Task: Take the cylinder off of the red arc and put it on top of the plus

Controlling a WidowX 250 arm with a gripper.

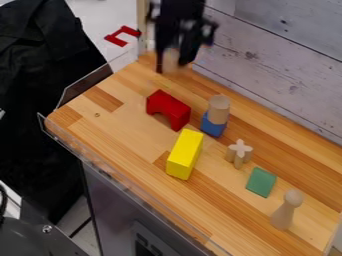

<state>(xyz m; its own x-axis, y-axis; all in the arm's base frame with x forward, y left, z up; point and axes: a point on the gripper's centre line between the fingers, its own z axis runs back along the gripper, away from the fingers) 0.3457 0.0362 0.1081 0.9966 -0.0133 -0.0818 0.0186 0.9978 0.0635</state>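
"So, at the left, how do things stand with the red arc (170, 106)?"

"No cylinder rests on it, so the lifting-off looks done. Just beyond it, towards the far edge of the worktop (123, 137), hangs the gripper (173, 65) with a pale wooden cylinder (171, 57) between its fingers. The jaws look narrowed onto it, though blur hides the exact contact."

"Then the step in hand is the carry. Which way?"

"Rightward and nearer, kept high. The yellow block (185, 154) lies to the near side of that route, but the blue block (213, 125) bears a second cylinder (218, 107). A low pass could topple that stack."

"And next to the right, the plus (239, 149)?"

"It stands upright, its cross-shaped end facing up. The held piece should come level and centred over the crossing before it goes down; slender arms give little support, and an off-centre set would probably tip."

"How should the gripper let go?"

"Gently: straight down until base meets cross, jaws eased apart evenly, then straight up. A sideways nudge could fell both."

"Anything farther right?"

"Only the green block (261, 182), near the plus, and the wooden peg (286, 210) beyond. Neither should need touching."
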